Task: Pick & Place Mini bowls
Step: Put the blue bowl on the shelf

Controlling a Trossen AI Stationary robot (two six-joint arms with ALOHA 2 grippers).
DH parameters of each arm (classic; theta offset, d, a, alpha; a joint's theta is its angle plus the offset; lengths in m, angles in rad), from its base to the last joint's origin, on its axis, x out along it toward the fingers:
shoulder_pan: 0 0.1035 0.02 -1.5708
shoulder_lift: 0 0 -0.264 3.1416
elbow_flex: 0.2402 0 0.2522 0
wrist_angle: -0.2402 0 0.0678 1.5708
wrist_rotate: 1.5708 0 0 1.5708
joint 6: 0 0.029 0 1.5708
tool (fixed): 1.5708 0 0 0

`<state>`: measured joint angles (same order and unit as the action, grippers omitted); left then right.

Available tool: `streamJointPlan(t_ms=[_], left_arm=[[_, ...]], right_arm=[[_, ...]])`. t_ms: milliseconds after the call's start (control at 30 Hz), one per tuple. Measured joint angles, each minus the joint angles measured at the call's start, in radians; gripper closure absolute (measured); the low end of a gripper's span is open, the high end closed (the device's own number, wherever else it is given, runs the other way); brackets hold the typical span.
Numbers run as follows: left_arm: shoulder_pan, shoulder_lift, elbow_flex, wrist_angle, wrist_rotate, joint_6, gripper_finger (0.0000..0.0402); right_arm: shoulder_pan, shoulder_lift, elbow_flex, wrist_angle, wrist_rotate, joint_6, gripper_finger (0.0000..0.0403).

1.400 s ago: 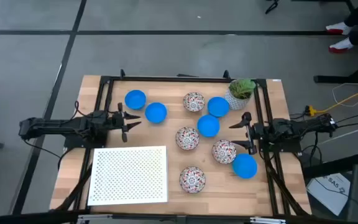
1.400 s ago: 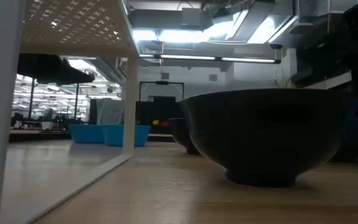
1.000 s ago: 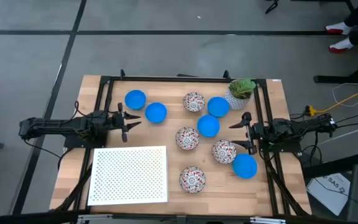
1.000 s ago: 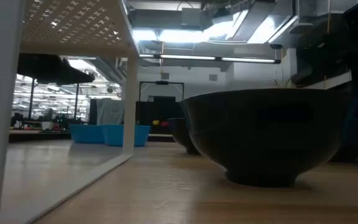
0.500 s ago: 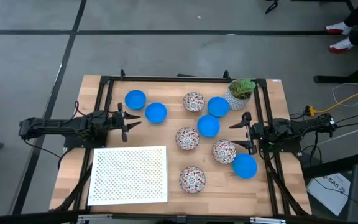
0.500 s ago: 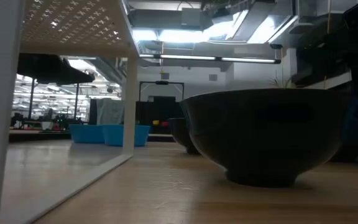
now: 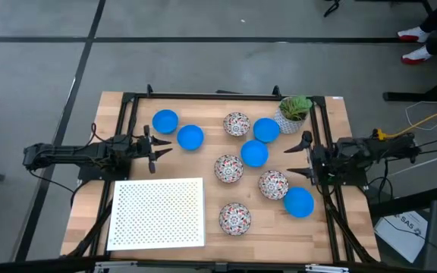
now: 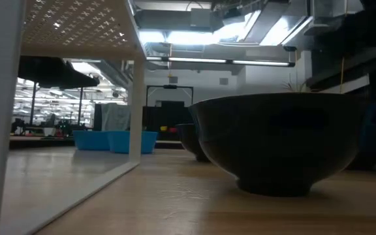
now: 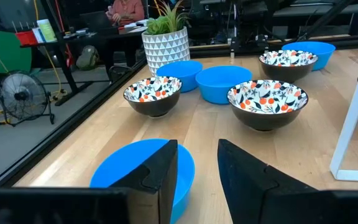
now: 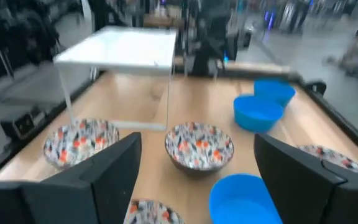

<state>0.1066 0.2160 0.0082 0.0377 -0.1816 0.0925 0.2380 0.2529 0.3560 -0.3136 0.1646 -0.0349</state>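
Nine mini bowls (image 7: 255, 154) crowd the tabletop (image 7: 211, 106). The right tool (image 7: 304, 155), fingers spread, holds nothing; the left tool (image 7: 152, 145) waits parted. Reaching in could knock neighbouring bowls.

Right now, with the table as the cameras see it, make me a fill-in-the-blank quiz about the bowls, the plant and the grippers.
Seen from above, the plain blue bowls number ___.
The patterned bowls that show from above number ___.
The potted plant stands on the ___ arm's side of the table.
The right gripper, fingers open, holds ___, and so does the left gripper.
Missing words: five; four; right; nothing.
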Motion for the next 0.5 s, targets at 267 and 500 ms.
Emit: streamJointPlan(t_ms=[267,500], left_arm=[[0.000,0.000,0.000,0.000,0.000,0.000,0.0295],[0.000,0.000,0.000,0.001,0.000,0.000,0.0292]], right_arm=[[0.000,0.405,0.415,-0.148,0.000,0.000,0.0095],[0.000,0.759,0.701,-0.234,-0.001,0.000,0.0095]])
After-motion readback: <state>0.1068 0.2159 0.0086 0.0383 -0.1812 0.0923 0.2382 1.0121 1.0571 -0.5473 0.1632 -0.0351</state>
